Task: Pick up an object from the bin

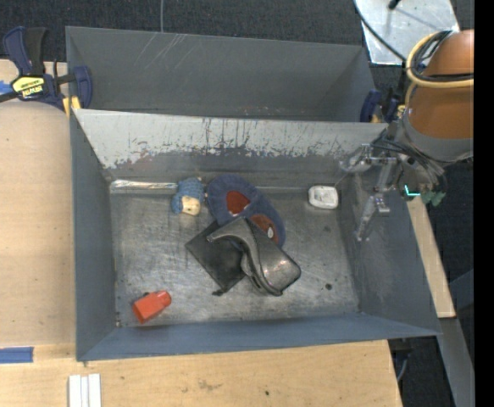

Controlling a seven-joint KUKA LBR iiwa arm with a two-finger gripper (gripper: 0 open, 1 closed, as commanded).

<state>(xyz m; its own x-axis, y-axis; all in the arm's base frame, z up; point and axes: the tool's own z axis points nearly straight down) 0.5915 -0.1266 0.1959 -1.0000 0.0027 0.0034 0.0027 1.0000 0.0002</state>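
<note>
**Gripper over the bin's right wall, beside a small white piece**

Camera view: the gripper (372, 214), a thin frame of bare metal rods below the arm's glossy orange cover (446, 75), hangs over the sloping right wall of the grey metal bin (230, 83). Whether it is released or clenched cannot be told from this angle.

Nearest to it lies a small white piece (322, 197), rounded and smooth like hard plastic. It sits on the scuffed floor at the back right corner, near the gripper but apart from it.

Left of that, a soft blue fabric item (221, 195) with red patches lies crumpled at the middle back. Its front edge touches a dark grey shoe-like shape (268, 265) with a dull sheen, which partly overlaps a flat black square sheet (215, 259).

A small blue-and-cream lump (187, 200) sits just beside the fabric's left edge. A clear, slender rod (141, 186) lies along the back of the floor. An orange-red blocky piece (152, 305) rests alone in the front left corner, well apart from the rest.
</note>
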